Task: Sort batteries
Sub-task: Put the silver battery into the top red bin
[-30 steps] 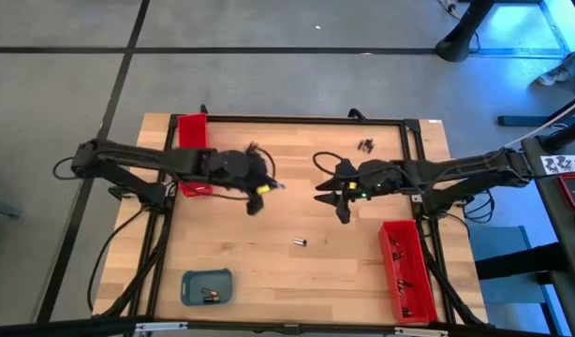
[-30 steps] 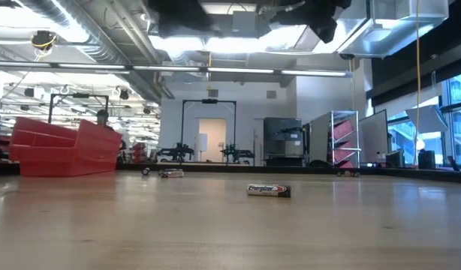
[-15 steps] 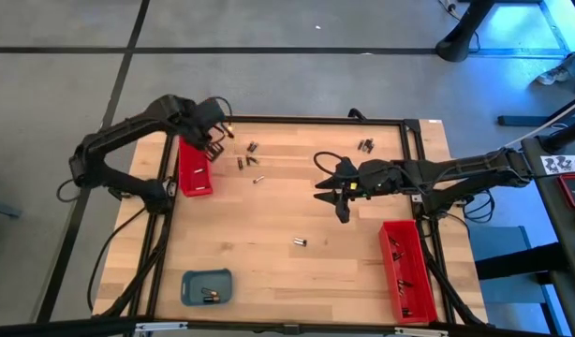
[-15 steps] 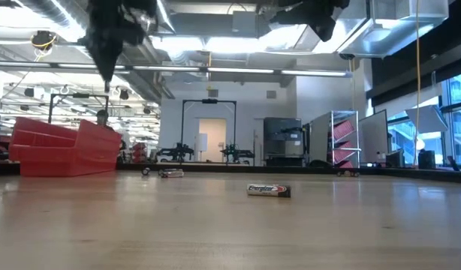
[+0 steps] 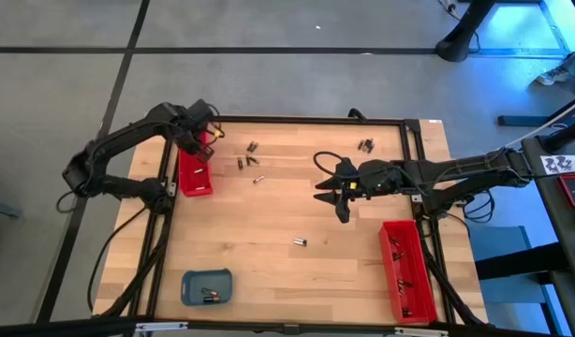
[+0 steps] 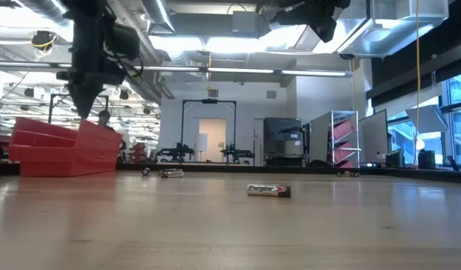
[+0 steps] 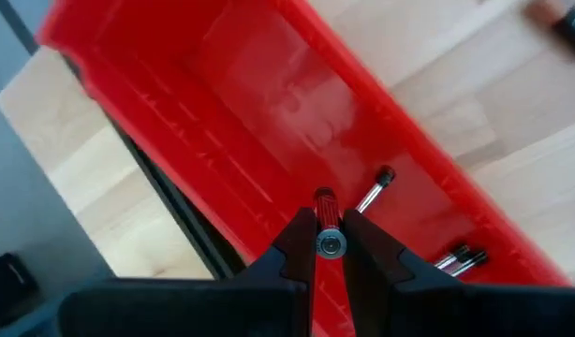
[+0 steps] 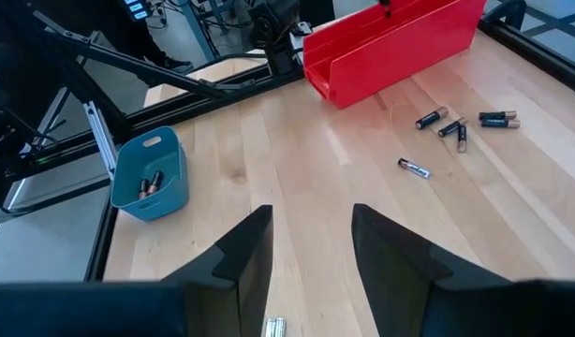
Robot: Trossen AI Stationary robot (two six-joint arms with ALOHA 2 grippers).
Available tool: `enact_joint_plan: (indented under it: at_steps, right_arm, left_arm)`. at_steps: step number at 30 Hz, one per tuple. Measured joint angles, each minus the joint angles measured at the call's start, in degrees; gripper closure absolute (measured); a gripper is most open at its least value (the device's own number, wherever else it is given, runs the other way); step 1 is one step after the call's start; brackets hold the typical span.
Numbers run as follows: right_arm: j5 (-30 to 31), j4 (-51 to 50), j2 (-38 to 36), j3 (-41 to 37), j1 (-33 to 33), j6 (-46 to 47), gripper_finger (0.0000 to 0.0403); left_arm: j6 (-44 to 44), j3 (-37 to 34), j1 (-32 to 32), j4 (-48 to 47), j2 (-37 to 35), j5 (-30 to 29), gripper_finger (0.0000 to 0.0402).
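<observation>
Pinched between the closed fingers of the left gripper [image 7: 329,245], a small silvery battery [image 7: 329,244] is held end-on above the red tray [image 5: 195,177] at the table's left edge. Thin dark cells [image 7: 461,258] are seen lying in that tray. The right gripper [image 5: 336,195] is held over the table's middle with its fingers apart, gripping nothing. A lone battery [image 5: 300,242] is left on the wood near it, well apart from the tray.

glossy red plastic tray [image 7: 269,103], pale wood table [image 5: 269,225]
</observation>
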Motion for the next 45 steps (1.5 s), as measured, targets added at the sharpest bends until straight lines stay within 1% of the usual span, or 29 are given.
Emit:
enact_joint_plan:
  at_steps: [5, 12, 17, 20, 23, 30, 37, 45]
  right_arm:
    - [0.5, 0.0, 0.0, 0.0, 0.0, 0.1, 0.0256]
    - [0.6, 0.5, 0.0, 0.0, 0.0, 0.8, 0.0256]
    - [1.3, 0.5, 0.0, 0.0, 0.0, 3.2, 0.0256]
    - [2.1, 0.5, 0.0, 0.0, 0.0, 4.5, 0.0256]
    - [2.1, 0.6, 0.0, 0.0, -0.1, 5.7, 0.0256]
    - [3.5, 0.7, 0.0, 0.0, -0.1, 7.0, 0.0256]
    - [3.6, 0.8, 0.0, 0.0, 0.0, 7.2, 0.0256]
    - [3.5, 0.8, 0.0, 0.0, 0.0, 7.2, 0.0256]
  left_arm:
    - [6.4, -4.6, 0.4, 4.6, -0.7, 1.2, 0.0376]
    - [16.7, -9.1, 3.3, 12.0, -0.7, 2.8, 0.0376]
    - [16.2, -13.1, 5.8, 18.4, -0.7, 6.2, 0.0376]
    - [14.8, -15.2, 6.8, 20.9, -0.7, 6.8, 0.0376]
    - [14.0, -15.2, 7.6, 22.6, -0.7, 6.8, 0.0376]
    - [11.8, -15.2, 8.4, 24.2, -0.4, 7.4, 0.0376]
    - [15.5, -16.1, 8.8, 24.8, 1.2, 9.9, 0.0376]
    - [15.3, -15.9, 8.8, 25.0, 4.8, 10.1, 0.0376]
